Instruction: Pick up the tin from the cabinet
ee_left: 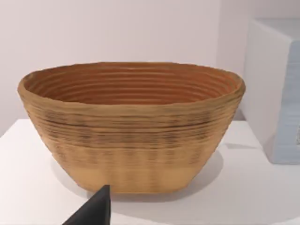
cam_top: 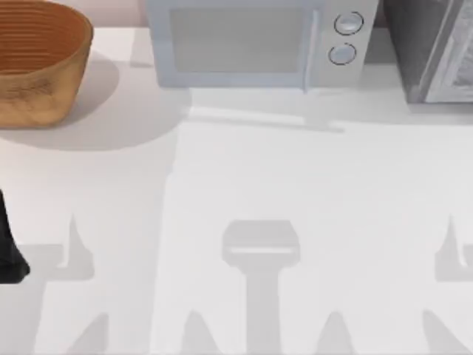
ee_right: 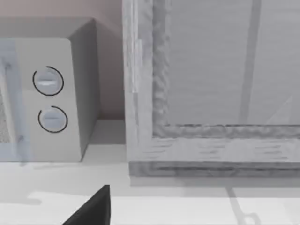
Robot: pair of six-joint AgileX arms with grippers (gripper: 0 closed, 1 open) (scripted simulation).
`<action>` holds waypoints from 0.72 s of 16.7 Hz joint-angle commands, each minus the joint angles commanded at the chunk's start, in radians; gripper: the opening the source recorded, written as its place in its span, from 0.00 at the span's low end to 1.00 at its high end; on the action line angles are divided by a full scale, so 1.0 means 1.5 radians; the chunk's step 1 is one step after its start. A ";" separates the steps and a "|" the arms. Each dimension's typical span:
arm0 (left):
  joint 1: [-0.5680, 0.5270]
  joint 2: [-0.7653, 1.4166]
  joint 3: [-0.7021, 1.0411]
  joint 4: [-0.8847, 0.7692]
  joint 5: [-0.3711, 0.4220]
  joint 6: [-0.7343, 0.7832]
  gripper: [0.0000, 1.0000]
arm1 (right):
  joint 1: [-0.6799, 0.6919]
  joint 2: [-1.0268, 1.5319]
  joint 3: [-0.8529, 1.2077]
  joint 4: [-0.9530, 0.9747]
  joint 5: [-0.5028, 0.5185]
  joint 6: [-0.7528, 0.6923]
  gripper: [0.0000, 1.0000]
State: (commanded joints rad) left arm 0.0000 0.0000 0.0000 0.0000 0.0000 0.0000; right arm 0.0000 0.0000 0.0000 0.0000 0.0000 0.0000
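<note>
At the far left of the table a woven basket is sitting, and our left arm is showing as a dark shape at the near left edge. Its wrist camera is looking straight at the basket, with one dark fingertip poking into the frame; we cannot tell whether that gripper is apart or together.

Moving right, a microwave is standing along the far edge at the centre, door closed, two round dials on its right side. The wide white surface in front of it is lying open, crossed by shadows.

At the far right corner the cabinet is standing just beside the microwave. Our right wrist camera is facing its framed front, which is looking closed, with the microwave's dials to one side and a dark fingertip at the frame's edge; again we cannot tell the spread of those fingers.

We are not seeing the tin; we are judging it to be hidden inside the cabinet, far and to the right of both grippers. The right arm is looking nearer and already aimed that way, with open table for the approach, though the microwave's side is crowding the cabinet's left edge.
</note>
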 joint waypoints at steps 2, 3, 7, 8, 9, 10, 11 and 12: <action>0.000 0.000 0.000 0.000 0.000 0.000 1.00 | 0.000 0.000 0.000 0.000 0.000 0.000 1.00; 0.000 0.000 0.000 0.000 0.000 0.000 1.00 | 0.001 0.007 0.007 -0.002 0.001 0.000 1.00; 0.000 0.000 0.000 0.000 0.000 0.000 1.00 | 0.015 0.097 0.107 -0.029 0.014 0.001 1.00; 0.000 0.000 0.000 0.000 0.000 0.000 1.00 | 0.020 0.132 0.149 -0.040 0.019 0.002 1.00; 0.000 0.000 0.000 0.000 0.000 0.000 1.00 | 0.025 0.170 0.198 -0.052 0.025 0.002 1.00; 0.000 0.000 0.000 0.000 0.000 0.000 1.00 | 0.031 0.212 0.253 -0.064 0.031 0.003 1.00; 0.000 0.000 0.000 0.000 0.000 0.000 1.00 | 0.037 0.257 0.311 -0.078 0.038 0.003 1.00; 0.000 0.000 0.000 0.000 0.000 0.000 1.00 | 0.044 0.303 0.374 -0.093 0.045 0.004 1.00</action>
State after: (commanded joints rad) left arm 0.0000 0.0000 0.0000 0.0000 0.0000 0.0000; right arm 0.0653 0.4549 0.5604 -0.1394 0.0678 0.0054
